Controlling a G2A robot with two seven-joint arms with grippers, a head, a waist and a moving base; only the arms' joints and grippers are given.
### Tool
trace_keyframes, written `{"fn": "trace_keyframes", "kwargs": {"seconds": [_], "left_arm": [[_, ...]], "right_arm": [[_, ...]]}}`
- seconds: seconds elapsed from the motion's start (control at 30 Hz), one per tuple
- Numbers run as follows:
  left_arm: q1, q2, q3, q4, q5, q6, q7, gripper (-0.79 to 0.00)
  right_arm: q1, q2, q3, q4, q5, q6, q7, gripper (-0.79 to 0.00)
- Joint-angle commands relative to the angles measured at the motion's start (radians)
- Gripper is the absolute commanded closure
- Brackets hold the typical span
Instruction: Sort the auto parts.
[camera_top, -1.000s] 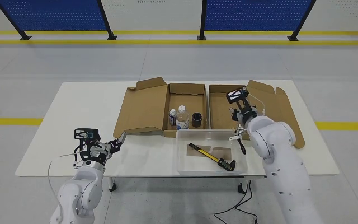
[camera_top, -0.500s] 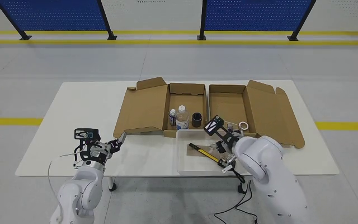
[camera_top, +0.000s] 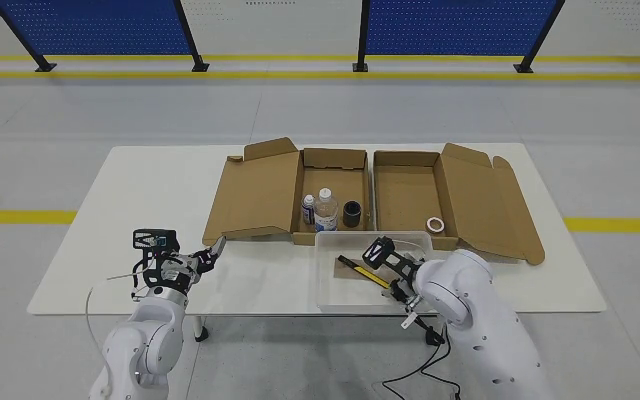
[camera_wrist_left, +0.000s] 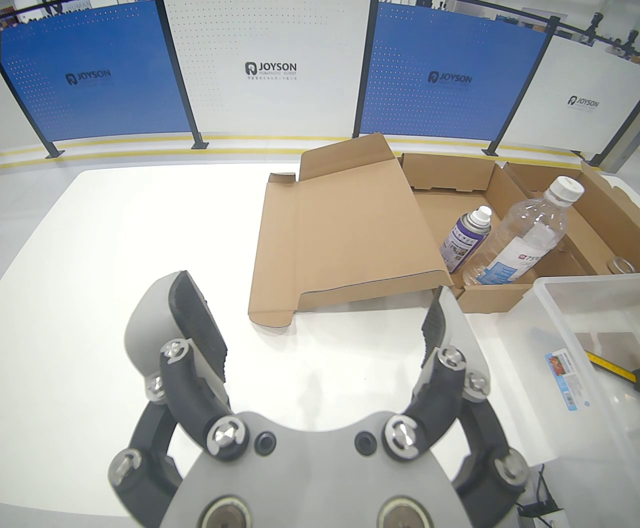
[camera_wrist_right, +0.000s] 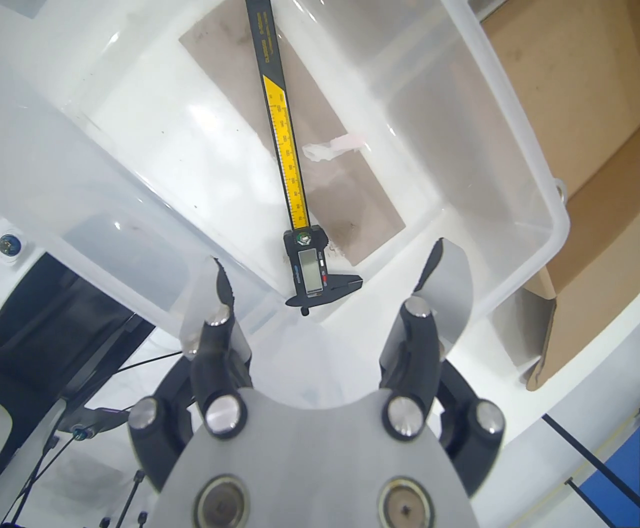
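Right wrist view: R gripper (camera_wrist_right: 330, 262) hangs w/ fingers spread wide and nothing between them, above the near corner of the clear bin (camera_wrist_right: 525, 150), aimed at the digital caliper (camera_wrist_right: 285, 150). The caliper lies flat on the bin floor. Its display head is tucked into that corner and the yellow beam runs diagonally off toward the bin's middle. The wide spread makes sense: the head is the bulkiest bit and sits close to two walls, so the fingers prob need room to straddle it w/o clipping the rim. Step in hand, as I judge it, is the pick of the caliper, the only loose part I can make out in the bin. A slim tool flat on smooth plastic could skid or pivot if pinched off-centre. Top view: two open cartons sit just behind the bin, evidently the sort targets. The left carton (camera_top: 340, 160) holds a spray can (camera_top: 309, 209), water bottle (camera_top: 326, 210) and black cylinder (camera_top: 352, 213); the right carton (camera_top: 405, 195) holds a tape roll (camera_top: 435, 224). L gripper (camera_wrist_left: 315, 300) is likewise spread and empty, parked over bare table (camera_wrist_left: 125, 225) well apart from the bin, prob b/c the caliper lies on the R arm's side.
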Motion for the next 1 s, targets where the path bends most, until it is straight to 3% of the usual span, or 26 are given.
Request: {"fn": "trace_keyframes", "kwargs": {"seconds": [0.0,0.3,0.7,0.87,0.97], "left_arm": [[0.000,0.000,0.000,0.000,0.000,0.000,0.000,-0.785],[0.000,0.000,0.000,0.000,0.000,0.000,0.000,-0.785],[0.000,0.000,0.000,0.000,0.000,0.000,0.000,-0.785],[0.000,0.000,0.000,0.000,0.000,0.000,0.000,-0.785],[0.000,0.000,0.000,0.000,0.000,0.000,0.000,-0.785]], "right_arm": [[-0.002,0.001,-0.004,0.012,0.000,0.002,-0.002,-0.665],[-0.001,0.009,-0.008,0.047,-0.016,0.014,0.008,-0.625],[0.003,0.015,-0.029,0.087,-0.017,0.014,0.023,-0.456],[0.012,0.016,-0.039,0.110,-0.006,0.010,0.011,-0.446],[0.022,0.018,-0.040,0.118,-0.003,0.006,0.013,-0.385]]}}
